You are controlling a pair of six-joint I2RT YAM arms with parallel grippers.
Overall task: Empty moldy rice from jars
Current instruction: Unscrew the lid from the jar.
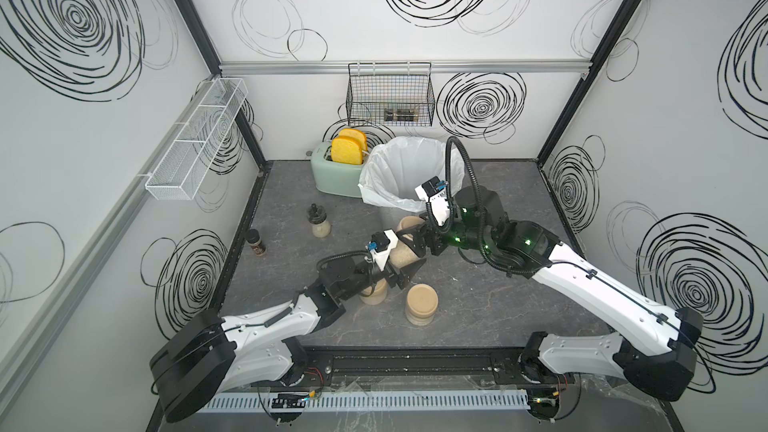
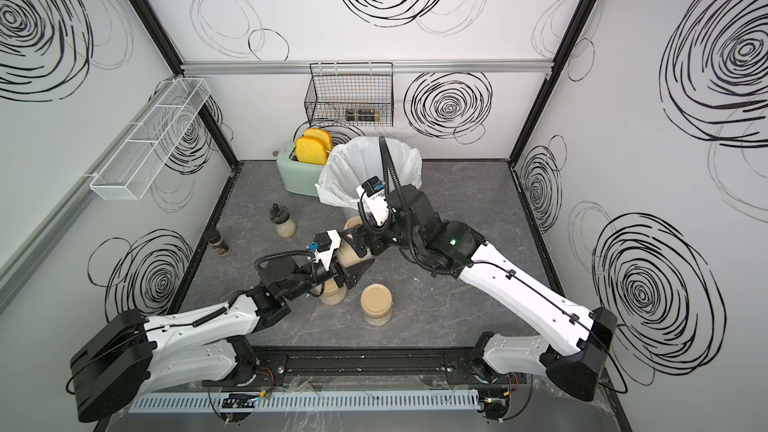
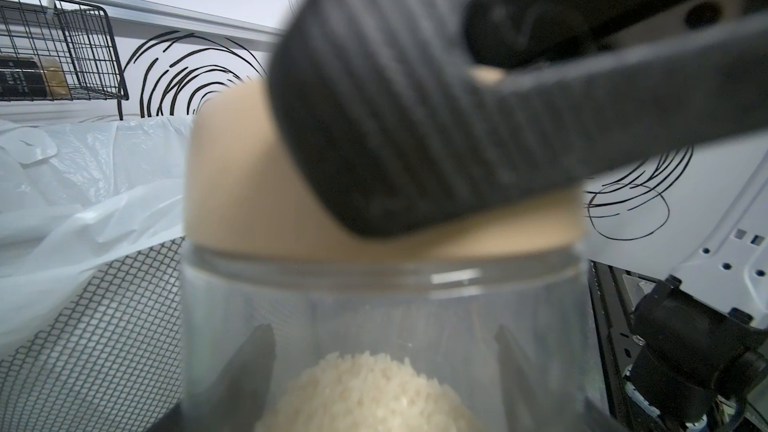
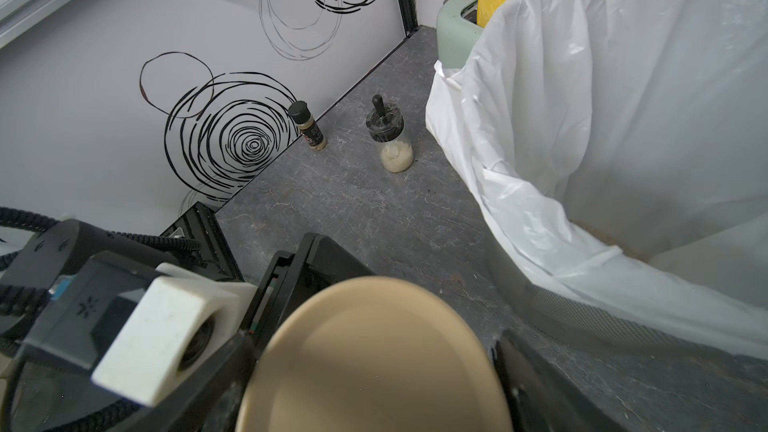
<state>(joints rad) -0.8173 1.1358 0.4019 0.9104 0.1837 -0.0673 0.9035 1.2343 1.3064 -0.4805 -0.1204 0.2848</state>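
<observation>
Closest to the lens in the right wrist view, the tan lid (image 4: 374, 367) of the held jar (image 2: 351, 258) is seen large and blurred, and it is cut off by the frame edge. It is flanked by the dark fingers (image 4: 536, 388) of the right gripper (image 4: 376, 351), but whether they press on it or stand just clear cannot be told. The held jar is clamped round its clear body by the left gripper (image 1: 409, 252) and is tilted, lid toward the far side, just near of the bag-lined bin (image 1: 376, 184). The moldy rice (image 3: 365, 392) is heaped at its lower end. In the left wrist view much of the lid is blocked by a ribbed black finger laid across it. A second jar (image 1: 376, 295) is largely hidden under the left wrist. A third jar (image 1: 422, 304) is left standing upright and lidded on the grey table (image 1: 498, 297), just to its right. A mint toaster (image 1: 332, 178) with yellow toast (image 1: 347, 150) is set just left of the bin. A black-capped bottle (image 1: 319, 224) and a spice shaker (image 1: 254, 243) are placed apart at the left. A dark item in the black wire basket (image 1: 390, 95) on the far wall cannot be made out. A white mesh basket (image 1: 195, 139) is hung on the left wall.
</observation>
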